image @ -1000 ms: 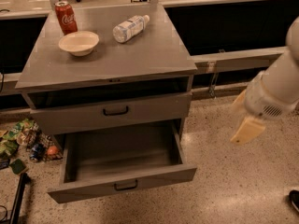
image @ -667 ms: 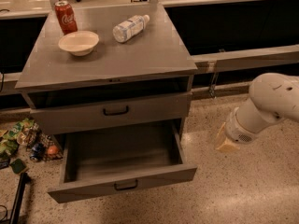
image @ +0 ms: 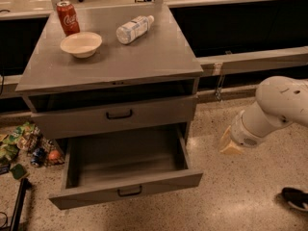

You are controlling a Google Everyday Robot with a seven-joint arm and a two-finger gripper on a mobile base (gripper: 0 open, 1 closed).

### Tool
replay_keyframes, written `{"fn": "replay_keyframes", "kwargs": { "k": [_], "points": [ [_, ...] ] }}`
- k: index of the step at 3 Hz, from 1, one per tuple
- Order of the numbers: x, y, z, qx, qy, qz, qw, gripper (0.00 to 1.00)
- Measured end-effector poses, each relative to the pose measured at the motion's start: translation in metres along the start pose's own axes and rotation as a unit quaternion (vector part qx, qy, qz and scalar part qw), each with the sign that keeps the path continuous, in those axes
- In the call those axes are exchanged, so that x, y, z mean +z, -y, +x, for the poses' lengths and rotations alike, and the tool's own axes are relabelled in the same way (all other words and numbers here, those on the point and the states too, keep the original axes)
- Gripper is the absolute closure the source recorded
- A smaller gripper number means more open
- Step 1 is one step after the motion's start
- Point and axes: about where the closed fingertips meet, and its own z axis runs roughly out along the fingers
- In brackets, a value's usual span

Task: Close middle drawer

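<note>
The middle drawer (image: 126,190) is a grey metal tray pulled far out of the cabinet, with a small black bar handle (image: 130,192) on its front. Its inside looks empty. Above it is a taller grey drawer front (image: 115,115) with a larger handle, almost flush, with a dark gap over it. My gripper (image: 229,142) hangs on the white arm (image: 274,105) to the right of the cabinet. It is level with the open drawer's right side, a short way from it and not touching it.
On the cabinet top (image: 159,52) stand a red soda can (image: 67,17), a cream bowl (image: 81,44) and a lying water bottle (image: 134,29). Snack bags (image: 24,146) lie on the floor at left. A dark object (image: 296,198) is at lower right.
My arm has moved down and slightly left, bringing the gripper closer to the open drawer's right side. The drawer has not moved.
</note>
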Motion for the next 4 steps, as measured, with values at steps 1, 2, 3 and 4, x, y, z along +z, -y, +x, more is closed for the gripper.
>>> {"fn": "replay_keyframes", "kwargs": {
  "k": [1, 2, 3, 4],
  "points": [
    [0.045, -0.015, -0.005, 0.028, 0.033, -0.02, 0.9989, 1.0],
    [0.088, -0.04, -0.014, 0.024, 0.08, -0.028, 0.9961, 1.0],
    [0.117, -0.071, -0.023, -0.043, 0.124, -0.02, 0.9912, 1.0],
    [0.137, -0.09, -0.027, -0.086, 0.145, -0.015, 0.9857, 1.0]
  ]
}}
